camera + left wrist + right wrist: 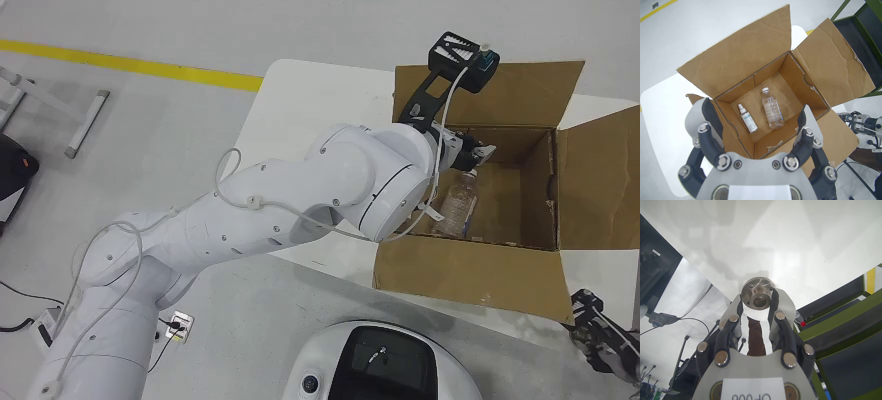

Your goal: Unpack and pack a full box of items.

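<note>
The box (770, 66) stands open on the table (655, 113), all four flaps folded out. Two items lie flat on the box floor. The bottle (772, 111), clear with a white cap, lies near the middle of the floor. The spray (747, 118), smaller and white-labelled, lies just beside it, roughly parallel and apart from it, close to one side wall. Both point their caps toward the same wall of the box.

The left gripper (755, 105) hangs above the box opening, facing down into it. Its fingers are spread wide, with nothing between them. In the top view this gripper (470, 150) sits over the box (470, 275), with the bottle (458, 200) showing below it.

The right gripper (757, 296) is outside the box, off its near corner, as the top view (600, 335) shows. Its fingers are part open around a metal hub (757, 285), a flanged ring with a round bore, with the pads on either side of the collar, not yet pressing on it.
</note>
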